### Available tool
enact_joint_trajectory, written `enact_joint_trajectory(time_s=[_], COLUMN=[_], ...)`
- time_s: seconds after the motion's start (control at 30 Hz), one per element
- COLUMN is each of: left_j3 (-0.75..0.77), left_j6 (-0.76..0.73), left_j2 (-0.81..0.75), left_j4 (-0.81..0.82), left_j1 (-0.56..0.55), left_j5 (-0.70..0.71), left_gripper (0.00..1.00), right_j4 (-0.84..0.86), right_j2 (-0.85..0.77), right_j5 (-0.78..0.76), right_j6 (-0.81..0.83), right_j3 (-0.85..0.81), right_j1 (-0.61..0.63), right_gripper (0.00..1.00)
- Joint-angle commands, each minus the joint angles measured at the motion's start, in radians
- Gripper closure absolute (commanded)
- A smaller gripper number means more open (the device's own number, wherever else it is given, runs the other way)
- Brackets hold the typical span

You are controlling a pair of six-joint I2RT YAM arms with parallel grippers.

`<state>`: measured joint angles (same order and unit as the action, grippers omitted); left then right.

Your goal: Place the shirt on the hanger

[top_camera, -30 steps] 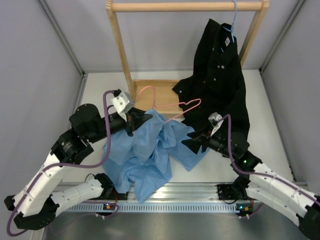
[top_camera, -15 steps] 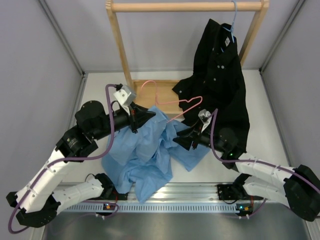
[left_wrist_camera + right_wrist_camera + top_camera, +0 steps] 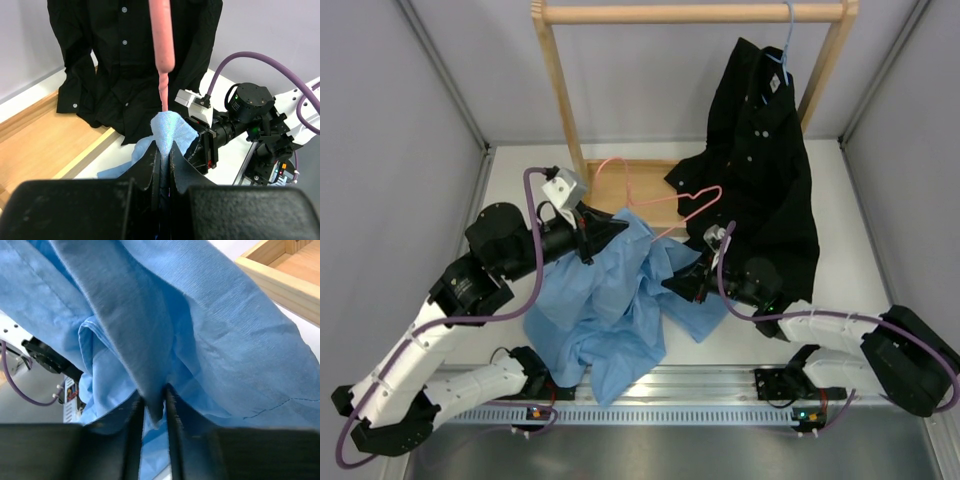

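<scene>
The blue shirt (image 3: pixel 610 300) hangs from the left gripper, the pink hanger (image 3: pixel 672 198) tilted above its upper edge. The left gripper (image 3: pixel 619 231) and right gripper (image 3: pixel 669 287) touch the cloth from opposite sides.

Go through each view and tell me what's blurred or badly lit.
Top external: even, soft light, all sharp, though the black shirt shows little detail. Left wrist: the hanger near the lens is blurred, the left gripper dark. Right wrist: the shirt fills the frame, its weave crisp; the right gripper is dark and soft.
</scene>
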<state>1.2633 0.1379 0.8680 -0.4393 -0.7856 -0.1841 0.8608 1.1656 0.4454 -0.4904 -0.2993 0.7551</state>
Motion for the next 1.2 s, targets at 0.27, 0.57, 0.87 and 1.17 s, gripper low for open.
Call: enact_joint_trajectory(time_s=[0.27, 0.57, 0.87, 1.17], left_j3=[0.018, -0.128, -0.220, -0.236], left_j6=[-0.102, -0.328, -0.429, -0.452], left_j2=[-0.067, -0.216, -0.310, -0.233], left_j4=[0.079, -0.004, -0.032, -0.145], left_j1=[-0.001, -0.001, -0.001, -0.001], left_j5=[-0.049, -0.052, -0.051, 0.081], left_gripper=[1.00, 1.00, 1.00, 1.00], right_j4=[-0.121, -0.696, -0.908, -1.221], right_j2=[-0.122, -0.184, -0.018, 0.046], right_j5=[0.016, 0.235, 0.366, 0.138], right_j6=[0.056, 0.056, 0.035, 0.186], right_j3=[-0.079, -0.383, -0.658, -0.903], right_j1=[-0.023, -0.309, -0.513, -0.522], right_gripper=[1.00, 1.00, 1.00, 1.00])
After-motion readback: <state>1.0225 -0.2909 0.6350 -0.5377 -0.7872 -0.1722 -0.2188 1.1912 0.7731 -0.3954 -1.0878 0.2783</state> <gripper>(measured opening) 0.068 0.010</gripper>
